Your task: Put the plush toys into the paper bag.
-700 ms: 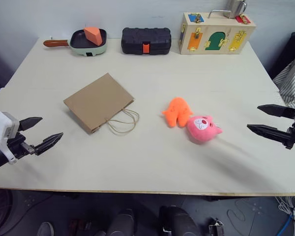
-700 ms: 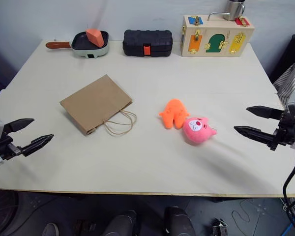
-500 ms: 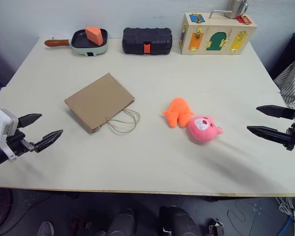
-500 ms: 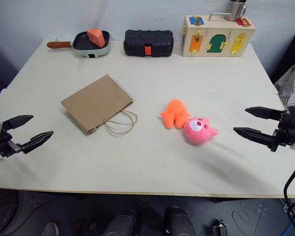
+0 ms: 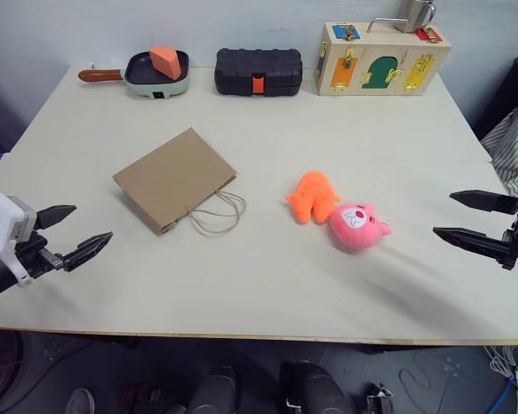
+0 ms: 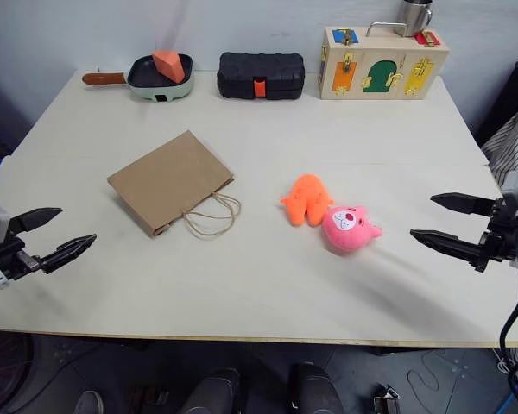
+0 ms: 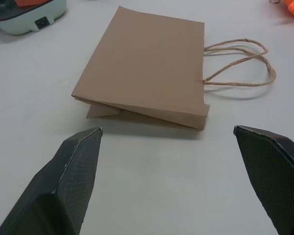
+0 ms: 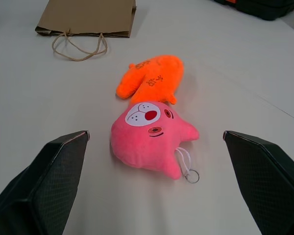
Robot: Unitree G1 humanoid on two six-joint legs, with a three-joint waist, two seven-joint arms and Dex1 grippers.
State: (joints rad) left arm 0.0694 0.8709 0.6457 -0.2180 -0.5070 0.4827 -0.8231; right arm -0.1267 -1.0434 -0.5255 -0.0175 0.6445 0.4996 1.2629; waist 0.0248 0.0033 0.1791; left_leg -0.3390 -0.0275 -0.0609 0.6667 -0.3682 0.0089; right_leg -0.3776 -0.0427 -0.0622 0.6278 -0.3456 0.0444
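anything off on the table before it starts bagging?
One thing: the paper bag lies flat and folded shut, twine handles splayed on the table, so it offers no open mouth. The orange plush and pink plush lie touching. Nothing spilled or damaged.

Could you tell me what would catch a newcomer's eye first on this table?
Most likely the two bright plush toys near the middle of the table: an orange one touching a round pink one with a white face patch. To their left a brown paper bag lies flat, its twine handles pointing toward the toys. The left gripper and the right gripper hover open at either side, holding nothing.
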